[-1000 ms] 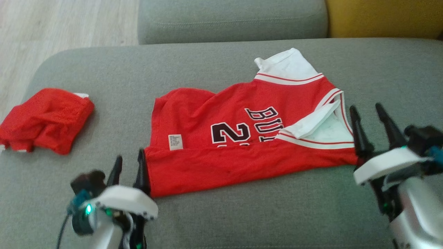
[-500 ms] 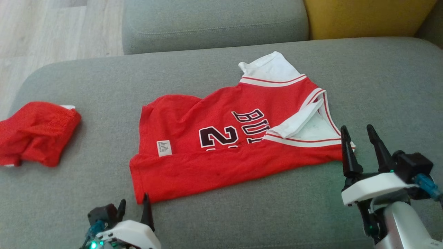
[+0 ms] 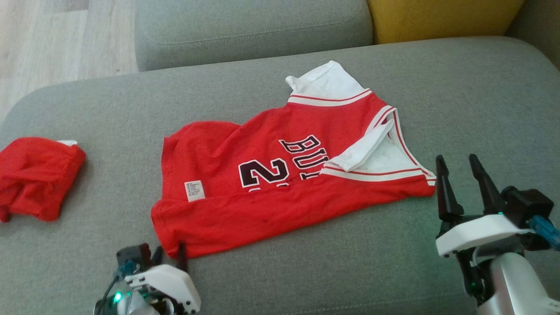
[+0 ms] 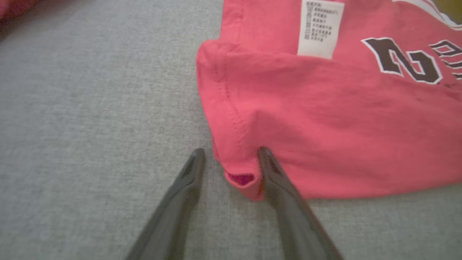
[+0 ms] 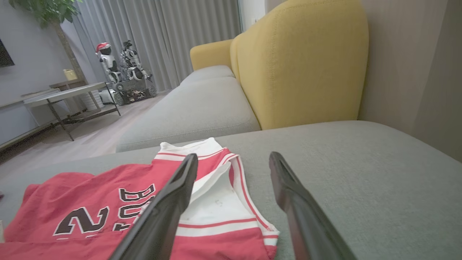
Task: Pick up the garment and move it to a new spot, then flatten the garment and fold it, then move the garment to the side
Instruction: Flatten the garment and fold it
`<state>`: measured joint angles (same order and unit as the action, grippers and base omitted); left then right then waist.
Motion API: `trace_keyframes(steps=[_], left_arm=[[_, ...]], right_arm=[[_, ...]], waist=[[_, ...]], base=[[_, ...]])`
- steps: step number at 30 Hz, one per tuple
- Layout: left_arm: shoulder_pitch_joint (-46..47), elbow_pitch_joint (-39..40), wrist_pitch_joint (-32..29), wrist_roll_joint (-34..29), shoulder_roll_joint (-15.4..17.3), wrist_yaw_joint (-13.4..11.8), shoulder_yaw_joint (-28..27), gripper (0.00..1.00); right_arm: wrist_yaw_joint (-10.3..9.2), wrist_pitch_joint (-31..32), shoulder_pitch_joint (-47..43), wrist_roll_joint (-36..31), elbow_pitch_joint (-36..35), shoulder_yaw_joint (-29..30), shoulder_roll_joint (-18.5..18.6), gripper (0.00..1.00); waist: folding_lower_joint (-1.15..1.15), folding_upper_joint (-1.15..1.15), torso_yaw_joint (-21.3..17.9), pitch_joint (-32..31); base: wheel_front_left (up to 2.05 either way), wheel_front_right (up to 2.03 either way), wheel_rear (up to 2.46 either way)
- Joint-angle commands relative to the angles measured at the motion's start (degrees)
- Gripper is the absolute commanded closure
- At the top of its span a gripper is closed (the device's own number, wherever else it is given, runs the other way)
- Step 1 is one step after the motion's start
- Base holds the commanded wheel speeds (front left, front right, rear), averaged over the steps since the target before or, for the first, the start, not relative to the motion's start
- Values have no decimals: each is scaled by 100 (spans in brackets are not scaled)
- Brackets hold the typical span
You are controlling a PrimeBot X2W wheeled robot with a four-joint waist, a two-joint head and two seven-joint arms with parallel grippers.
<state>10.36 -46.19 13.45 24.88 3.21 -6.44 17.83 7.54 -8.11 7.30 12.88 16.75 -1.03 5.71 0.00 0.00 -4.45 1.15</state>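
The garment (image 3: 271,192) is a red jersey with white trim and black lettering, lying spread on the grey sofa seat (image 3: 315,271) with its near strip folded over. My left gripper (image 3: 169,253) stands open at the near left corner. In the left wrist view that hem corner of the garment (image 4: 325,119) lies between the fingers of the left gripper (image 4: 231,153), the right one touching the cloth. My right gripper (image 3: 457,159) is open with nothing in it, just right of the garment's right corner. Past the right gripper (image 5: 234,157) the garment (image 5: 90,202) shows its white neck.
A second bunched red cloth (image 3: 37,175) lies at the seat's left end. A grey seat section (image 3: 249,30) and a yellow cushion (image 3: 437,17) are behind. Wooden floor (image 3: 52,39) lies beyond the far left. A table (image 5: 68,95) stands far off in the room.
The head camera has shifted, sliding the whole picture left. My left gripper has drawn back along the garment's left edge to its near corner. The right gripper has drawn back slightly.
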Motion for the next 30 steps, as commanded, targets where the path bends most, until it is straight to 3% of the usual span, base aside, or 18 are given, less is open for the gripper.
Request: trace_keyframes(steps=[1, 5, 13, 16, 19, 30], left_arm=[[224, 8, -49, 26, -1, 77, -91, 100], [368, 25, 41, 124, -11, 133, -130, 100], [387, 1134, 151, -124, 80, -148, -617, 100], [266, 1479, 153, -305, 84, -153, -676, 100], [208, 1564, 153, -413, 70, -102, -622, 100], [263, 1466, 154, -486, 8, 28, -373, 100]], right_arm=[[-5, 12, 108, -66, -186, -60, -30, 0], [-5, 222, 147, -200, 35, 168, -76, 0], [-5, 945, 519, 32, 967, 947, -268, 0], [-5, 1140, 844, 930, 1639, 1180, -279, 0], [-5, 1113, 1149, 1306, 2331, 1054, -281, 0], [-5, 596, 1938, 1143, 3853, 908, -282, 0]], waist=[[0, 0, -4, 9], [0, 0, 25, 32], [0, 0, 239, 132], [0, 0, 332, 207], [0, 0, 437, 274], [0, 0, 639, 425]], base=[[0, 0, 0], [0, 0, 0], [0, 0, 0], [0, 0, 0], [0, 0, 0], [0, 0, 0]])
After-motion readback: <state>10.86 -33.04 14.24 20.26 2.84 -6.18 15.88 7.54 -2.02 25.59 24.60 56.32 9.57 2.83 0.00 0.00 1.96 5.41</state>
